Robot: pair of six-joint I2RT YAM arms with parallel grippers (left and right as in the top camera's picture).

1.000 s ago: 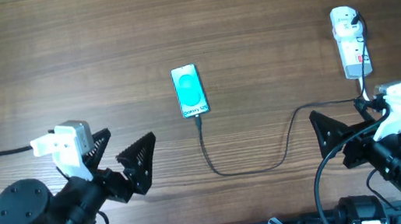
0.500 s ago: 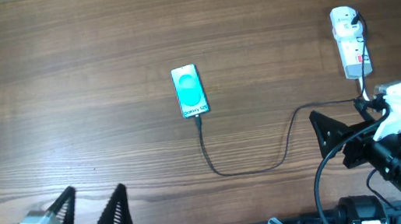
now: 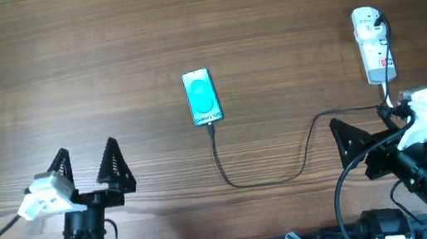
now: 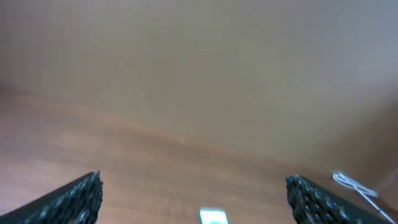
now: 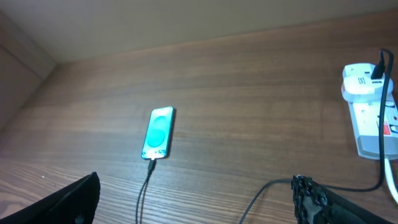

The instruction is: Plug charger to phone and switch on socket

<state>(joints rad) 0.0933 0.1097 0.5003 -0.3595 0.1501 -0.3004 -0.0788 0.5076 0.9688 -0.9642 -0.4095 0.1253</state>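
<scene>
Grained wood table [image 3: 62, 57], slim rectangular phone [image 3: 201, 97]

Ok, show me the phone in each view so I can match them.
Overhead: phone at centre, slightly above the middle.
Left wrist: blurred pale sliver at the bottom edge; possibly it, cannot tell.
Right wrist: phone left of centre.
Landmark: white socket far right in overhead and right wrist.

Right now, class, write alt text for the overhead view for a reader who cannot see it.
A smartphone with a lit cyan screen lies centred on a wooden table, a thin black charger cable looping from its near end towards a white power strip at the right. The left claw and right claw sit at the near edge, open and empty.
</scene>
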